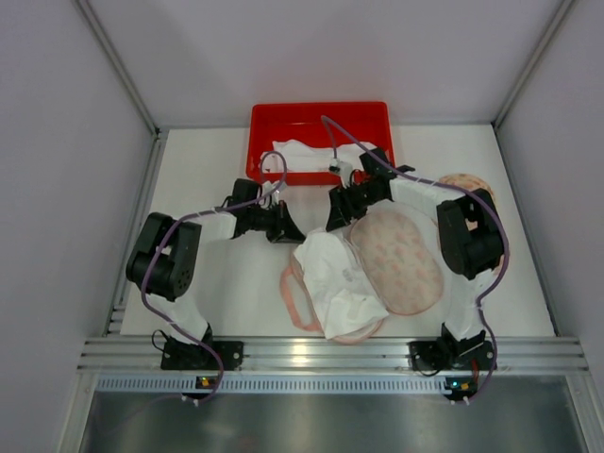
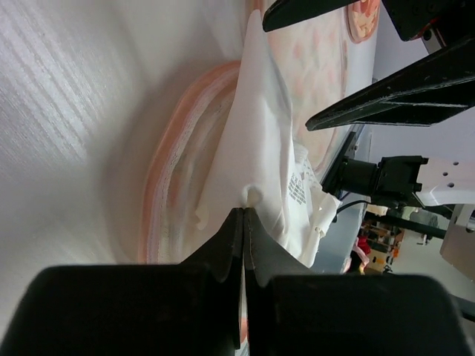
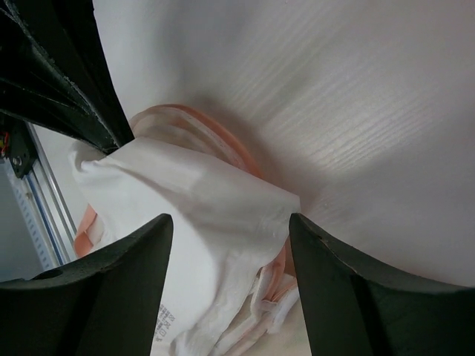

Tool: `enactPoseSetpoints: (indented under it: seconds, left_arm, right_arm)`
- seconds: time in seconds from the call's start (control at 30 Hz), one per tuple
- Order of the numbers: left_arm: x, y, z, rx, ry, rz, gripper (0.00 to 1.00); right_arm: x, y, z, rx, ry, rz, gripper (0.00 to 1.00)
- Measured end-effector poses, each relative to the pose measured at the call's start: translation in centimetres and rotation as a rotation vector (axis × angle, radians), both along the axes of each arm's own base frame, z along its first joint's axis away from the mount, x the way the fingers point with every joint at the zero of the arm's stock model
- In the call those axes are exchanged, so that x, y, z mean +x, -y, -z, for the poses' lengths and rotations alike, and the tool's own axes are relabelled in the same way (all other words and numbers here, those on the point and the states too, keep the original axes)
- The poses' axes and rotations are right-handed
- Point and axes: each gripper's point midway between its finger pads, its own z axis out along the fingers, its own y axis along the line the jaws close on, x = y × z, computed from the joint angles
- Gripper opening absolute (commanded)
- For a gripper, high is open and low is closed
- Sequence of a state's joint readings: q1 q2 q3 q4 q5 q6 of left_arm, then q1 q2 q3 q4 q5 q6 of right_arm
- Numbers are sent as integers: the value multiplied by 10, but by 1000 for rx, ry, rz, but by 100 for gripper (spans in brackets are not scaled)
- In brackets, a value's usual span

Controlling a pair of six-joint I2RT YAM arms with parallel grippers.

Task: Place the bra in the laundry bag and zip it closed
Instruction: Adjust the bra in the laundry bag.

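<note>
The white bra (image 1: 335, 274) lies crumpled over the open laundry bag (image 1: 401, 260), a peach patterned shell whose pink rim shows at the lower left. My left gripper (image 1: 288, 229) is at the bra's upper left corner. In the left wrist view it (image 2: 245, 211) is shut on a pinch of the white bra (image 2: 260, 148), with the bag rim (image 2: 167, 163) beneath. My right gripper (image 1: 337, 212) hovers just beyond the bra's top edge. In the right wrist view it (image 3: 230, 222) stands open over the bra (image 3: 193, 208) and the bag's pink rim (image 3: 215, 137), holding nothing.
A red tray (image 1: 269, 118) with white cloth in it stands at the back, close behind both grippers. Another peach item (image 1: 462, 181) lies at the right behind the right arm. The metal rail (image 1: 321, 354) marks the table's near edge.
</note>
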State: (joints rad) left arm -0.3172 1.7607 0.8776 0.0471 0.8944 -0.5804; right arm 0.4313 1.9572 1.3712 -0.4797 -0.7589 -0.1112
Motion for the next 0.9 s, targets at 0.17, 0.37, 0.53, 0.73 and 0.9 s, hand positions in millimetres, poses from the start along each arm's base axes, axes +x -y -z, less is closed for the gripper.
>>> enactPoseSetpoints:
  seconds: [0.17, 0.37, 0.53, 0.73, 0.9]
  left_arm:
    - [3, 1, -9, -7, 44, 7, 0]
    - [15, -2, -31, 32, 211, 15, 0]
    - [18, -1, -49, 122, 418, 62, 0]
    - [-3, 14, -61, 267, 712, 228, 0]
    - [-21, 26, -61, 381, 920, 369, 4]
  right_arm:
    - [-2, 0, -1, 16, -13, -4, 65]
    - [-9, 2, -5, 19, -15, -15, 60]
    - [-13, 3, -14, 27, -5, -24, 47]
    - [-19, 9, -20, 42, -31, -12, 43]
    - [-10, 27, -25, 50, -53, 42, 42]
